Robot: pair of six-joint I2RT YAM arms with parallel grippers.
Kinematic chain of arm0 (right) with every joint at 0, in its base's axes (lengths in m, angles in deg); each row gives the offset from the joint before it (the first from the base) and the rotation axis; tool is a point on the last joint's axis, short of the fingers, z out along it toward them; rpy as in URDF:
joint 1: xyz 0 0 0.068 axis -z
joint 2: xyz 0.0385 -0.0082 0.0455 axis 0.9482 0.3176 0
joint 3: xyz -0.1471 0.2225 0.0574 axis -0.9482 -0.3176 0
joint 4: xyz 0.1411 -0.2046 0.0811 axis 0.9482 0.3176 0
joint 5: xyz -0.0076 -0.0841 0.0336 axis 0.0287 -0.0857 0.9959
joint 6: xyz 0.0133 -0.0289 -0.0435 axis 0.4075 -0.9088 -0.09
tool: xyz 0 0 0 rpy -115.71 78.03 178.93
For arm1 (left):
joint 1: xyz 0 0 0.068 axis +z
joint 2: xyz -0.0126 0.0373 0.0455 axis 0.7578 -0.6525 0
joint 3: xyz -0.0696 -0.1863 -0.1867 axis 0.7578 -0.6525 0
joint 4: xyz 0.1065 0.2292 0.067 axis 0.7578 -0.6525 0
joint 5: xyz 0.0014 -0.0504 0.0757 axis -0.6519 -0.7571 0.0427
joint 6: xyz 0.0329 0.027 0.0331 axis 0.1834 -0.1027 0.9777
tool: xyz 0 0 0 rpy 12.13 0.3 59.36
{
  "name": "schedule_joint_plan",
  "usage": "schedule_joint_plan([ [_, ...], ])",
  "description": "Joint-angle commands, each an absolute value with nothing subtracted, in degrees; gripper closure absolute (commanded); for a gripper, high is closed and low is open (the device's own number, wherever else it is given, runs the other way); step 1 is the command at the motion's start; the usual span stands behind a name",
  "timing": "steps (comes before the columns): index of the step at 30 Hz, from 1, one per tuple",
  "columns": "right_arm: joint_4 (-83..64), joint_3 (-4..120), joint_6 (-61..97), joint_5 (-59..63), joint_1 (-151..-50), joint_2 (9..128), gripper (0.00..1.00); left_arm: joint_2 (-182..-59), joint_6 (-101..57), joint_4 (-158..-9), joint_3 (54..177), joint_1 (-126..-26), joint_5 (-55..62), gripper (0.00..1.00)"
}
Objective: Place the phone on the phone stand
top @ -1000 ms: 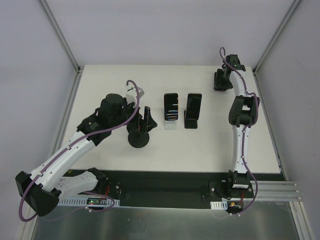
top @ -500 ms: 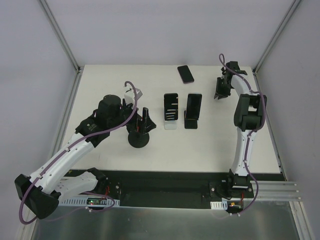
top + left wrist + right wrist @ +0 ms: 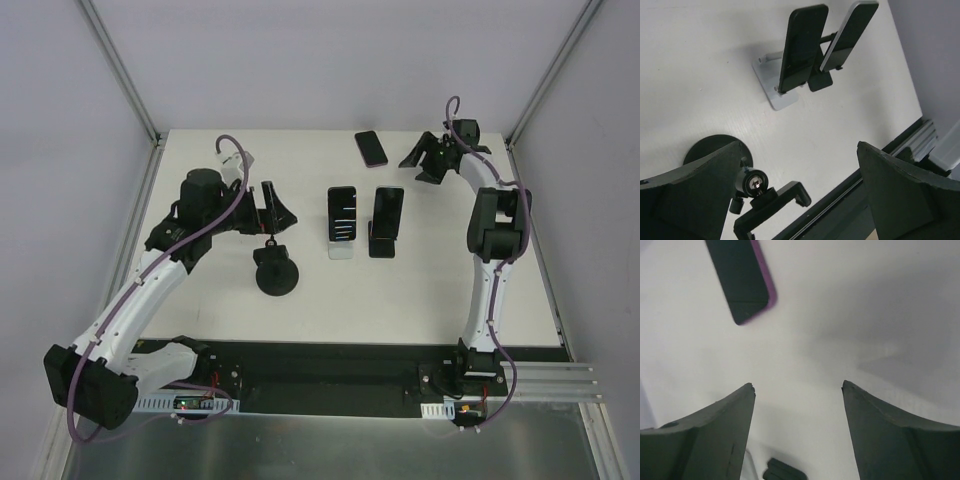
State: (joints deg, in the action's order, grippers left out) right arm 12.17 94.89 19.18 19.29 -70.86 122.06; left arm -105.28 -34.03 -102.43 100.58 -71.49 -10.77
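The right end effector (image 3: 797, 385) stands fairly wide with nothing between its dark fingers; only bare white worktop (image 3: 420, 290) shows in the gap. Just beyond its tips, to its left, the slim black phone with a purple edge (image 3: 740, 277) lies flat near the far edge of the worktop, apart from the fingers. A second ago no phone showed at that spot and the end effector sat lower over the far right corner. Now the phone is in the open and the fingers have parted again after a brief closing, so whatever grip was tried has probably not held.

The left end effector (image 3: 799, 145) is spread wide and empty. It has lifted back from the black round-based stand with a clamp holder (image 3: 274, 275), which stands alone below it.

Further out, a white stand (image 3: 341, 248) and a black stand (image 3: 381, 245) at mid-worktop each already carry a dark phone. The clamp stand looks like the free one. The phone is well apart from it, so the pick-up is still to be done.
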Motion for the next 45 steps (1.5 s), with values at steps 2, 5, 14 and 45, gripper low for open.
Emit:
schedule_joint_plan([
  [2,-12.96,94.59,45.04,29.71,-71.39,124.88,0.26,-107.85,-43.09,-96.20,104.98,-68.88,-15.27,0.03],
  [5,-16.41,98.45,55.16,27.62,-72.87,129.72,0.27,-109.96,-46.16,-94.97,105.86,-65.90,-17.45,0.04],
  [14,-20.81,99.01,64.23,22.44,-76.14,135.36,0.27,-118.74,-56.27,-86.45,107.36,-57.36,-20.72,0.06],
  [45,-27.31,108.99,73.99,14.60,-80.10,147.04,0.48,-116.20,-56.80,-77.39,99.62,-54.72,-25.47,0.10],
])
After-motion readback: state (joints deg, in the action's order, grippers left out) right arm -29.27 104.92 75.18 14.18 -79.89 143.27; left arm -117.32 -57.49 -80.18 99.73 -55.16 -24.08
